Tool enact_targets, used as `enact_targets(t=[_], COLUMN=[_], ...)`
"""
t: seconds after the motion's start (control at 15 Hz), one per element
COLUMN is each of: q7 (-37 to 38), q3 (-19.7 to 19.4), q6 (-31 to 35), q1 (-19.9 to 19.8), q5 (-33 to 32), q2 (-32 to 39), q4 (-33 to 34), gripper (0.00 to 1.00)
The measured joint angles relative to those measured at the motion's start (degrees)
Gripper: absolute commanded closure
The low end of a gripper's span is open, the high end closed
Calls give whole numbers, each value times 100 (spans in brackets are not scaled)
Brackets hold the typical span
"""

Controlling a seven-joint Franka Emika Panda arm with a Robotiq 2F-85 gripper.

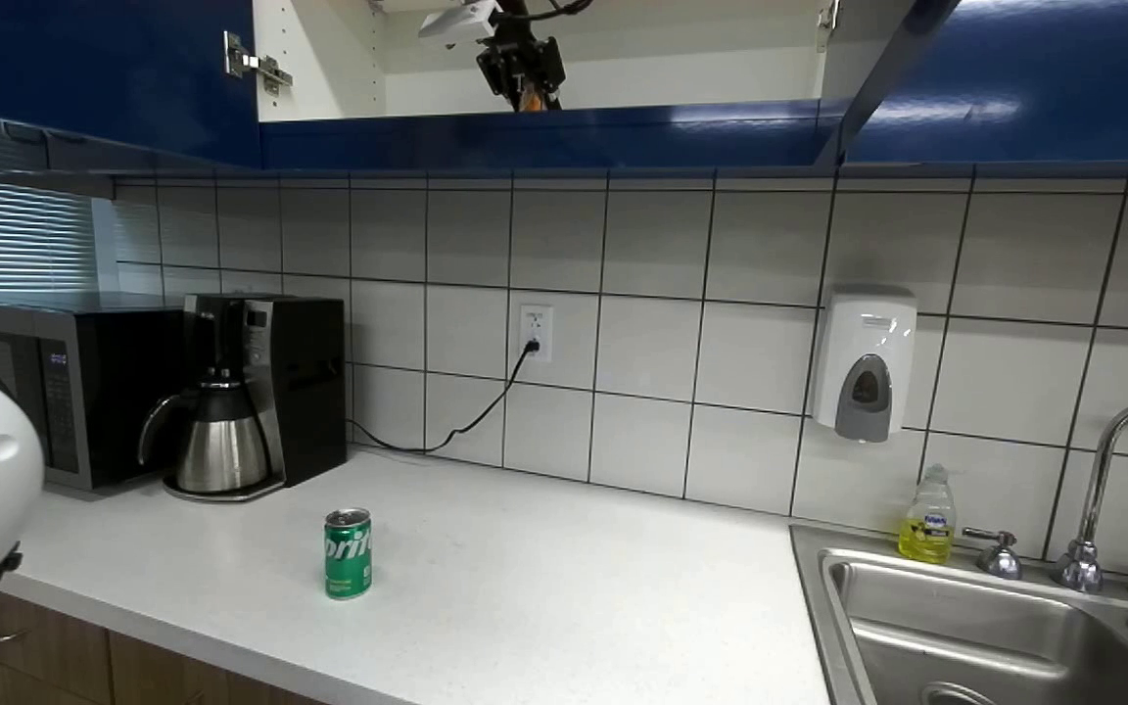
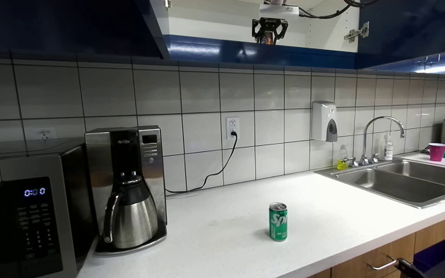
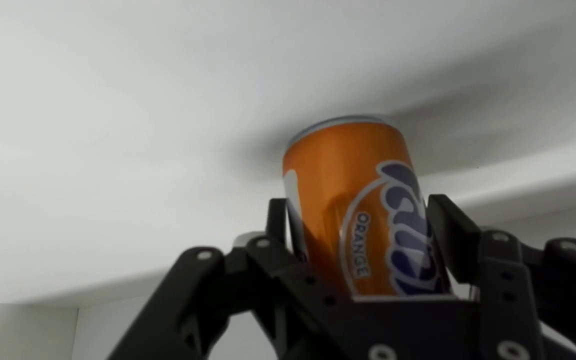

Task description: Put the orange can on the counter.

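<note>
Blue, glossy cabinet rail [image 1: 544, 137] is running along the bottom of the open white-walled compartment [image 1: 681, 64] and, in both exterior views, is blocking sight of the compartment floor. Below, a green cylindrical drink can [image 2: 278, 224] is standing upright on the long, pale off-white counter [image 1: 574, 607], apart from the black-and-steel coffee maker [image 2: 128, 154] and the stainless-steel double sink [image 1: 819, 587]. A white wall-mounted soap dispenser [image 1: 868, 362] is hanging near the sink. Inside the compartment, the black two-fingered pincer [image 3: 358, 212] is holding the orange cylindrical drink can [image 3: 360, 202]: the jaws are standing narrowed to the can's width, one pad bearing on each side. Its silver-rimmed end is projecting beyond the fingertips. The wrist view is not showing clearly whether that end is touching the white surface [image 3: 133, 150] beyond.
</note>
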Motion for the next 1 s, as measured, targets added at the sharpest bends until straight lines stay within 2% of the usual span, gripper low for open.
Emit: enact_targets(t=[0.07, 1.0], q7=[1, 9], q3=[0, 32], q6=[31, -73], q1=[2, 121], q5=[-2, 16], q2=[6, -187], q4=[1, -185], gripper=[62, 62])
